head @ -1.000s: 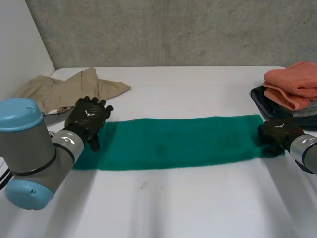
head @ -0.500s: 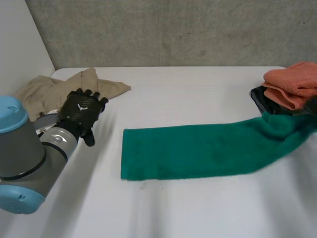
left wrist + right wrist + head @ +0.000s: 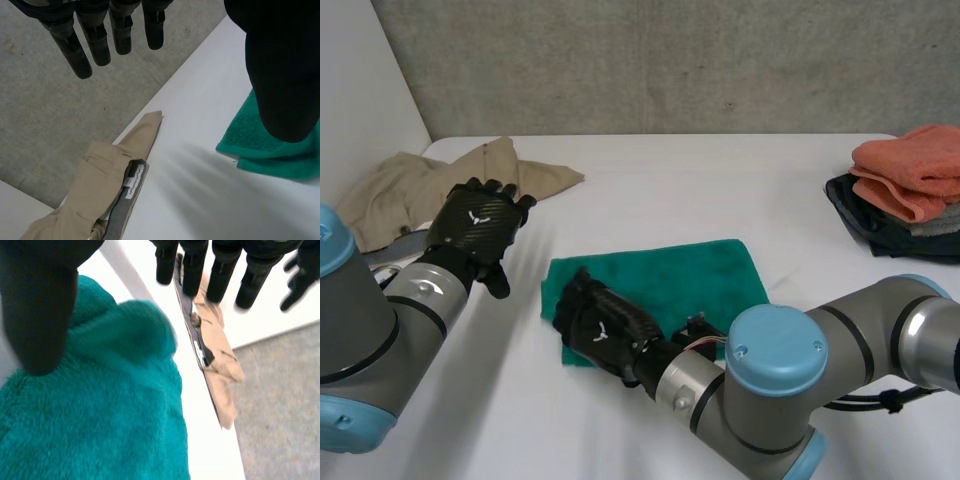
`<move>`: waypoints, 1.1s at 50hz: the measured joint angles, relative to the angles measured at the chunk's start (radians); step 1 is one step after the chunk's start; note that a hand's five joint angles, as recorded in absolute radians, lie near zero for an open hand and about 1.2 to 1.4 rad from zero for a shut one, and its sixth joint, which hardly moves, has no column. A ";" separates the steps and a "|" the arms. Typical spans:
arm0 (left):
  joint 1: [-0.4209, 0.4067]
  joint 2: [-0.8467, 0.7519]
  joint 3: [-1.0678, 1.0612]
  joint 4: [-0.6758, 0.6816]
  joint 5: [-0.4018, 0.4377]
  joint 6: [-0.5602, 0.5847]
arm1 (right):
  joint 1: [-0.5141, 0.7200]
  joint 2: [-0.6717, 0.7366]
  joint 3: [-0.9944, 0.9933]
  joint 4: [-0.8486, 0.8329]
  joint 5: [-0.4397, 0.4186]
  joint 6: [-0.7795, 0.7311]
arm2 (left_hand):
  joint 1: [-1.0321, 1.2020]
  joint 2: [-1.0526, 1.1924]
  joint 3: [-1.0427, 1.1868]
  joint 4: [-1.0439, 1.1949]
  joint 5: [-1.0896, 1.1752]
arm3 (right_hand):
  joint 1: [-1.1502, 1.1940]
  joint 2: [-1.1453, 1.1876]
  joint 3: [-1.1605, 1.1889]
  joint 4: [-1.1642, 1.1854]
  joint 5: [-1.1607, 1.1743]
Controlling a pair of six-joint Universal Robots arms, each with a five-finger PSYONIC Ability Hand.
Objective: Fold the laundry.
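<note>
The right hand [image 3: 605, 330] has carried one end of the green towel [image 3: 690, 275] across the desk [image 3: 650, 180], halving it; it and the withdrawn left hand [image 3: 475, 225] spread open, empty.

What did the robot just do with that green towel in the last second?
The right robot hand carried the right end of the green towel across to its left end, folding it in half. The left robot hand lifted off the left end and drew back, open. The beige trousers and the folded stack stayed put.
</note>
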 measured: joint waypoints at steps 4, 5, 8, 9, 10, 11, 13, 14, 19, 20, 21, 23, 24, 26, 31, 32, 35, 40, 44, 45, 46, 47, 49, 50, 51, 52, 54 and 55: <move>-0.001 0.001 0.004 0.001 0.001 0.000 | -0.043 -0.072 0.024 0.021 0.051 0.132 | 0.000 0.000 0.000 0.000 0.000 | -0.109 -0.135 -0.160 -0.174 -0.131; -0.002 0.001 0.006 0.001 0.001 0.001 | -0.064 -0.102 0.033 0.026 0.068 0.187 | 0.000 0.000 0.000 0.000 0.000 | -0.109 -0.135 -0.161 -0.175 -0.131; -0.005 0.003 0.012 0.001 0.001 0.001 | -0.129 -0.174 0.056 0.050 0.102 0.345 | 0.000 0.000 0.000 0.000 0.000 | -0.109 -0.135 -0.161 -0.175 -0.131; -0.007 0.003 0.015 0.002 0.001 0.001 | -0.155 -0.197 0.066 0.066 0.111 0.407 | 0.000 0.000 0.000 0.000 0.000 | -0.109 -0.135 -0.161 -0.175 -0.131; -0.010 0.003 0.017 0.002 0.001 0.001 | -0.175 -0.213 0.074 0.082 0.117 0.454 | 0.000 0.000 0.000 0.000 0.000 | -0.109 -0.135 -0.161 -0.175 -0.131; -0.014 0.003 0.019 0.003 0.001 0.001 | -0.200 -0.228 0.082 0.105 0.122 0.503 | 0.000 0.000 0.000 0.000 0.000 | -0.109 -0.135 -0.161 -0.175 -0.131; -0.021 0.002 0.021 0.004 0.001 0.001 | -0.235 -0.243 0.095 0.143 0.126 0.557 | 0.000 0.000 0.000 0.000 0.000 | -0.109 -0.135 -0.161 -0.175 -0.131; -0.028 0.001 0.022 0.004 0.001 0.001 | -0.272 -0.250 0.110 0.185 0.128 0.583 | 0.000 0.000 0.000 0.000 0.000 | -0.109 -0.135 -0.161 -0.175 -0.131; -0.048 -0.004 0.021 0.005 0.001 0.001 | -0.371 -0.232 0.156 0.273 0.132 0.517 | 0.000 0.000 0.000 0.000 0.000 | -0.109 -0.135 -0.161 -0.175 -0.131; -0.052 -0.006 0.021 0.005 0.000 0.001 | -0.390 -0.221 0.166 0.284 0.134 0.486 | 0.000 0.000 0.000 0.000 0.000 | -0.105 -0.130 -0.155 -0.171 -0.128; -0.054 -0.007 0.020 0.005 0.000 0.001 | -0.404 -0.212 0.172 0.291 0.135 0.460 | 0.000 0.000 0.000 0.000 0.000 | -0.088 -0.109 -0.132 -0.156 -0.114; -0.059 -0.008 0.019 0.005 0.000 0.001 | -0.438 -0.186 0.188 0.300 0.142 0.388 | 0.000 0.000 0.000 0.000 0.000 | 0.223 0.208 0.178 0.163 0.207; -0.061 -0.009 0.018 0.005 0.000 0.001 | -0.449 -0.178 0.193 0.298 0.146 0.364 | 0.000 0.000 0.000 0.000 0.000 | 0.343 0.338 0.302 0.266 0.311; -0.063 -0.009 0.017 0.005 0.000 0.001 | -0.468 -0.167 0.197 0.278 0.160 0.324 | 0.000 0.000 0.000 0.000 0.000 | 0.490 0.662 0.631 0.614 0.632; -0.064 -0.006 0.014 0.005 -0.001 0.001 | -0.479 -0.201 0.201 0.174 0.212 0.291 | 0.000 0.000 0.000 0.000 0.000 | 0.488 0.829 0.815 0.808 0.830; -0.064 -0.004 0.013 0.005 -0.001 0.001 | -0.474 -0.227 0.198 0.139 0.226 0.292 | 0.000 0.000 0.000 0.000 0.000 | 0.488 0.829 0.816 0.810 0.838; -0.065 0.002 0.011 0.004 -0.003 0.002 | -0.440 -0.278 0.181 0.090 0.244 0.297 | 0.000 0.000 0.000 0.000 0.000 | 0.488 0.829 0.816 0.812 0.841; -0.065 0.011 0.008 0.004 -0.006 0.002 | -0.282 -0.293 0.121 0.066 0.245 0.303 | 0.000 0.000 0.000 0.000 0.000 | 0.488 0.829 0.817 0.813 0.846; -0.065 0.016 0.005 0.004 -0.008 0.001 | -0.131 -0.231 0.068 0.067 0.211 0.297 | 0.000 0.000 0.000 0.000 0.000 | 0.488 0.829 0.817 0.813 0.846; -0.065 0.017 0.005 0.004 -0.008 0.001 | -0.096 -0.209 0.054 0.068 0.197 0.295 | 0.000 0.000 0.000 0.000 0.000 | 0.488 0.829 0.817 0.813 0.846; -0.065 0.017 0.004 0.004 -0.008 0.001 | -0.065 -0.186 0.041 0.069 0.179 0.294 | 0.000 0.000 0.000 0.000 0.000 | 0.488 0.829 0.817 0.813 0.846; -0.065 0.017 0.004 0.004 -0.008 0.000 | -0.040 -0.163 0.030 0.071 0.162 0.293 | 0.000 0.000 0.000 0.000 0.000 | 0.488 0.829 0.817 0.813 0.846; -0.064 0.016 0.004 0.004 -0.008 -0.002 | -0.010 -0.129 0.014 0.071 0.135 0.293 | 0.000 0.000 0.000 0.000 0.000 | 0.488 0.829 0.817 0.813 0.846; -0.064 0.016 0.005 0.004 -0.008 -0.006 | 0.012 -0.096 -0.001 0.072 0.108 0.294 | 0.000 0.000 0.000 0.000 0.000 | 0.488 0.829 0.817 0.813 0.846; -0.063 0.015 0.006 0.004 -0.008 -0.008 | 0.020 -0.080 -0.008 0.072 0.096 0.294 | 0.000 0.000 0.000 0.000 0.000 | 0.488 0.828 0.814 0.810 0.844; -0.063 0.014 0.007 0.005 -0.008 -0.012 | 0.024 -0.072 -0.011 0.072 0.090 0.295 | 0.000 0.000 0.000 0.000 0.000 | 0.488 0.828 0.814 0.810 0.844; -0.061 0.013 0.011 0.005 -0.008 -0.021 | 0.034 -0.041 -0.027 0.073 0.074 0.298 | 0.000 0.000 0.000 0.000 0.000 | 0.412 0.561 0.545 0.534 0.584; -0.061 0.012 0.016 0.005 -0.008 -0.032 | 0.036 -0.027 -0.036 0.073 0.076 0.303 | 0.000 0.000 0.000 0.000 0.000 | 0.179 0.321 0.311 0.298 0.341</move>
